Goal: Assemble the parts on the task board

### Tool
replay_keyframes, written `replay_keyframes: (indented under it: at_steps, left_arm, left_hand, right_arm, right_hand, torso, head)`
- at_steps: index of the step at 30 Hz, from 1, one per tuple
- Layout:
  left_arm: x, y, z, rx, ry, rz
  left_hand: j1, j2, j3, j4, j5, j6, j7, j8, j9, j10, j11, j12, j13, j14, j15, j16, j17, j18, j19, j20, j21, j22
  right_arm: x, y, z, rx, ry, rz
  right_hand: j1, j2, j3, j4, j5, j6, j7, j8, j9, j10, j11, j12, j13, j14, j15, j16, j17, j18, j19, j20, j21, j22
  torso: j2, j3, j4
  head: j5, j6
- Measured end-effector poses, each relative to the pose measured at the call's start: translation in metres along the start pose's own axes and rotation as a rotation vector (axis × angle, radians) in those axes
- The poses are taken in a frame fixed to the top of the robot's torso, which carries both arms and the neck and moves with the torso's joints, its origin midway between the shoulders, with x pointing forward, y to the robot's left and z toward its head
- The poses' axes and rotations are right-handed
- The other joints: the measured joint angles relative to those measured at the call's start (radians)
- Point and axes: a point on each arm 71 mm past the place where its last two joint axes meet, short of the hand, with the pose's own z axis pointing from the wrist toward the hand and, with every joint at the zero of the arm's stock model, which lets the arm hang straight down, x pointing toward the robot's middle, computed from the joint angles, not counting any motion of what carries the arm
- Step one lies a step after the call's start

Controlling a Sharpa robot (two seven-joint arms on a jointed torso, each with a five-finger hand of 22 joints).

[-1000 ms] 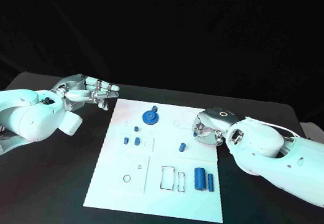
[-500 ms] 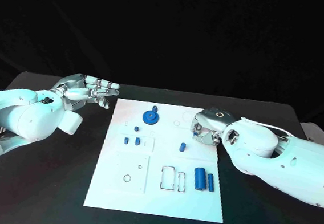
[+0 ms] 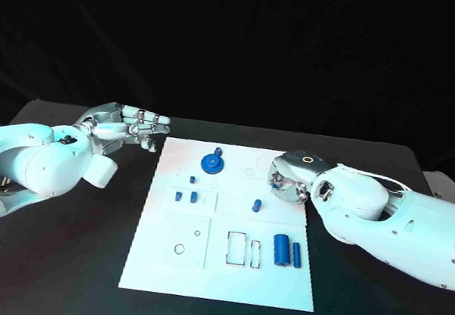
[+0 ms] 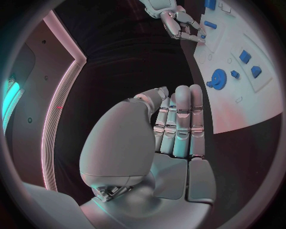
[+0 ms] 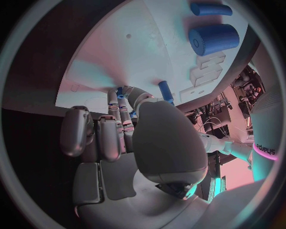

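Observation:
The white task board (image 3: 222, 266) lies in the middle of the table. On it are a blue gear (image 3: 213, 163), three small blue parts (image 3: 185, 197), a blue peg (image 3: 256, 205), and a thick blue cylinder (image 3: 279, 249) beside a thin one (image 3: 296, 254). My right hand (image 3: 286, 185) hovers low over the board's far right part, fingertips down. In the right wrist view its fingers pinch a small blue part (image 5: 121, 92) close to the board, near the peg (image 5: 166, 90). My left hand (image 3: 126, 129) hangs left of the board with nearly straight fingers (image 4: 178, 119) holding nothing.
Empty outlined slots (image 3: 242, 250) sit left of the cylinders. The black table (image 3: 70, 262) surrounds the board. The left wrist view shows the gear (image 4: 219, 78) and my right hand (image 4: 178, 21) further along the board.
My right hand has barely moved over the far part of the board. The left hand and the loose parts have stayed put.

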Motion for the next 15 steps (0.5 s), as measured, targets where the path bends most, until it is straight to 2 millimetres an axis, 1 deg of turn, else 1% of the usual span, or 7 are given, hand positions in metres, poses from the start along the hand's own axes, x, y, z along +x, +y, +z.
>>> replay_keyframes:
  at_steps: [3,5,9,11,12,13,15]
  left_arm:
    - [0.0002,0.0001,0.0000,-0.001,0.003,0.000]
    - [0.0004,0.0001,0.0000,-0.002,0.004,-0.001]
    - [0.0006,0.0002,0.0000,-0.003,0.008,-0.001]
    - [0.0007,0.0003,0.0000,-0.004,0.009,-0.001]
    - [0.0007,0.0003,0.0000,-0.004,0.010,-0.001]
    - [0.0008,0.0003,0.0000,-0.005,0.011,-0.001]
    - [0.0008,0.0004,0.0000,-0.006,0.013,-0.001]
  left_hand:
    - [0.000,0.000,0.000,0.000,0.000,0.000,0.000,0.000,0.000,0.000,0.000,0.000,0.000,0.000,0.000,0.000,0.000,0.000,0.000,0.000,0.000,0.000]
    - [0.000,0.000,0.000,0.000,0.000,0.000,0.000,0.000,0.000,-0.002,0.002,0.000,0.000,0.000,0.000,0.000,0.000,0.000,0.000,0.000,0.000,-0.001]
    - [0.004,0.004,-0.003,-0.003,0.000,0.000,0.000,0.000,0.000,-0.003,0.003,0.000,0.000,0.000,0.000,0.000,-0.002,0.000,0.000,0.000,0.000,-0.002]
    - [0.004,0.004,-0.003,-0.003,0.000,-0.002,0.002,0.000,0.000,-0.003,0.003,0.000,0.000,0.000,0.000,-0.004,-0.002,0.000,0.000,0.000,0.000,-0.002]
    - [0.004,0.004,-0.003,-0.003,0.000,-0.004,0.004,0.000,0.000,-0.003,0.003,0.000,0.000,0.000,0.000,-0.004,-0.002,0.000,0.000,0.000,0.000,-0.002]
    - [0.004,0.004,-0.003,-0.003,0.000,-0.004,0.004,0.000,0.000,-0.003,0.004,0.000,0.000,0.000,0.000,-0.004,-0.002,0.000,0.000,0.000,0.000,-0.002]
    - [0.004,0.004,-0.006,-0.006,0.000,-0.004,0.004,0.000,0.000,-0.003,0.003,0.003,0.000,0.000,0.000,-0.004,-0.004,0.000,0.000,0.000,0.000,-0.002]
  right_arm:
    - [0.0001,0.0005,-0.0004,-0.001,0.000,-0.001]
    - [0.0003,0.0010,-0.0010,-0.001,0.000,-0.002]
    - [0.0007,0.0011,-0.0022,0.000,-0.001,-0.001]
    - [0.0010,0.0012,-0.0028,0.000,-0.004,0.000]
    - [0.0012,0.0011,-0.0031,0.000,-0.005,0.001]
    - [0.0014,0.0008,-0.0034,0.000,-0.007,0.002]
    - [0.0017,0.0006,-0.0038,0.001,-0.011,0.005]
  right_hand:
    - [0.000,0.000,0.019,-0.016,0.006,0.010,-0.003,0.000,0.004,0.009,-0.004,0.004,0.002,0.000,0.000,0.000,0.002,0.000,0.000,0.000,0.010,0.000]
    - [0.000,0.000,0.039,-0.028,0.007,0.014,0.000,0.000,0.006,0.013,-0.005,0.004,0.003,0.000,0.000,0.004,0.003,0.000,0.004,-0.004,0.017,0.000]
    - [0.001,0.001,0.057,-0.034,0.007,0.017,-0.002,0.000,0.008,0.015,-0.003,0.003,0.003,0.000,0.000,0.004,0.003,0.000,0.004,-0.004,0.025,0.000]
    - [0.001,0.001,0.067,-0.036,0.007,0.020,0.001,0.000,0.010,0.017,0.000,0.003,0.003,0.000,0.000,0.004,0.003,0.000,0.004,-0.004,0.031,0.000]
    - [0.001,0.001,0.069,-0.039,0.007,0.020,0.001,0.000,0.010,0.017,0.000,0.003,0.003,0.000,0.000,0.004,0.003,-0.002,0.004,-0.004,0.032,0.000]
    - [0.001,0.001,0.073,-0.038,0.007,0.020,0.001,0.000,0.011,0.017,0.000,0.003,0.003,0.000,0.000,0.009,0.003,-0.013,0.004,-0.004,0.037,0.000]
    - [0.001,0.001,0.079,-0.040,0.007,0.020,0.001,0.000,0.012,0.017,0.000,0.003,0.003,0.000,0.000,0.009,0.003,-0.015,0.004,-0.004,0.041,0.000]
  torso:
    - [0.000,-0.0003,0.0000]
    - [0.000,-0.0003,0.0000]
    - [-0.001,-0.0003,0.0000]
    - [-0.001,-0.0004,0.0000]
    - [-0.001,-0.0006,0.0001]
    - [-0.001,-0.0006,0.0002]
    - [-0.001,-0.0006,0.0004]
  head:
    - [0.000,-0.001]
    - [0.000,-0.002]
    - [0.000,-0.003]
    - [0.000,-0.003]
    - [-0.001,-0.003]
    - [-0.001,-0.003]
    - [-0.001,-0.003]
